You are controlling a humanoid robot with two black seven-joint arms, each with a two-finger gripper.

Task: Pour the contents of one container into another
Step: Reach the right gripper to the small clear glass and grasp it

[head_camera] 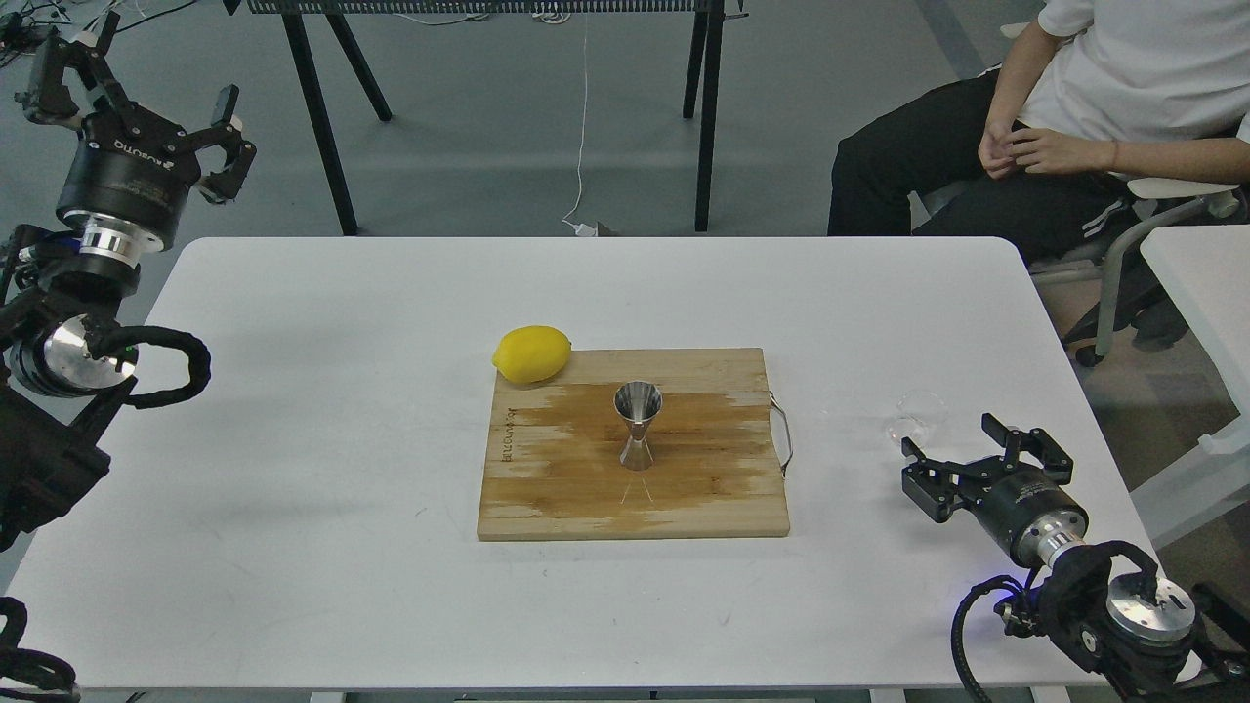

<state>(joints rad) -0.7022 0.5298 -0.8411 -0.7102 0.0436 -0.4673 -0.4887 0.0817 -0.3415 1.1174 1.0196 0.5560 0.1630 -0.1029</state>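
Note:
The clear glass cup [916, 417] stands on the white table, right of the wooden board. My right gripper [952, 441] is open just below and to the right of it, its fingers spread close to the cup's near side without gripping it. The steel jigger [637, 425] stands upright in the middle of the cutting board [547, 488]. My left gripper [137, 83] is open and held high beyond the table's far left corner, far from both containers.
A yellow lemon [531, 353] rests at the board's far left corner. The board has a metal handle [780, 434] on its right side. A seated person [1074, 117] is beyond the table's far right corner. Black table legs [322, 127] stand behind.

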